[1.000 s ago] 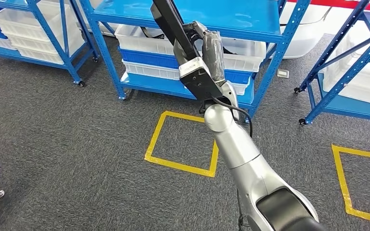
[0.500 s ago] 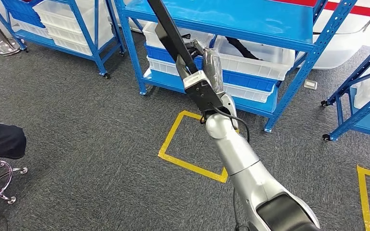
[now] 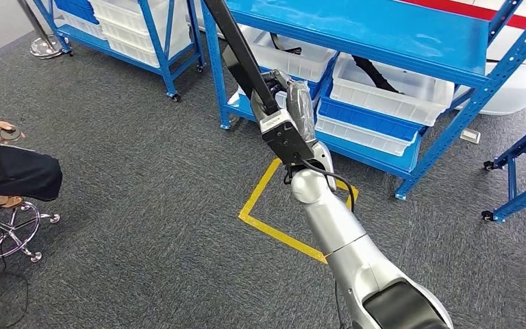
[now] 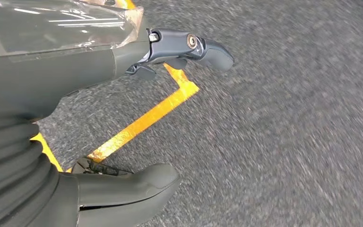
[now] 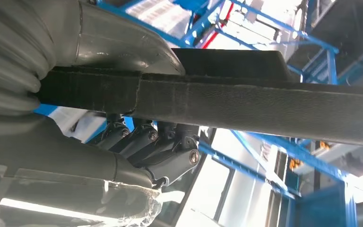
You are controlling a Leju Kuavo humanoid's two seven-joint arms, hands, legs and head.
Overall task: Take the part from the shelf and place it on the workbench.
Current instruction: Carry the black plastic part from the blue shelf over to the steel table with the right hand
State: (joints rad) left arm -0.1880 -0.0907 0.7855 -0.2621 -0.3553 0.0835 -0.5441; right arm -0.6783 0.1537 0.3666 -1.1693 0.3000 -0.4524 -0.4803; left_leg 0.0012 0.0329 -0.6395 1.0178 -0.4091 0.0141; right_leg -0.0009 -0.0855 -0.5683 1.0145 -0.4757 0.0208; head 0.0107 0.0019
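Right hand: the right hand [image 3: 289,96] is raised in front of the robot at the end of the silver right arm [image 3: 339,226], its fingers [image 5: 168,153] and thumb clamped around a long black part [image 3: 236,44].
Part: in the head view the black bar rises slantwise from the hand past the picture's upper edge, crossing in front of the blue shelf [image 3: 383,27]; in the right wrist view it runs as a dark strip [image 5: 264,106] out of the grip, the thumb on one side and the darker fingers curled on the other.
Left hand: the left hand [image 4: 99,118] hangs above the grey carpet [image 4: 288,132], thumb and fingers apart with nothing between them; a strip of yellow floor tape [image 4: 146,118] lies below it.
Shelf: the blue rack stands just beyond the raised hand, with white bins [image 3: 387,86] and a blue tray [image 3: 363,116] on its lower level; black items lie in the white bins, too small to identify.
Floor: a yellow taped square [image 3: 274,229] is marked on the carpet in front of the shelf, partly hidden by the arm.
Second rack: another blue rack [image 3: 154,34] holding white bins stands to the left, well apart.
Bystander: a person in dark clothing [image 3: 10,171] sits at the left edge on a wheeled stool [image 3: 10,236], one hand holding a small object that cannot be made out.
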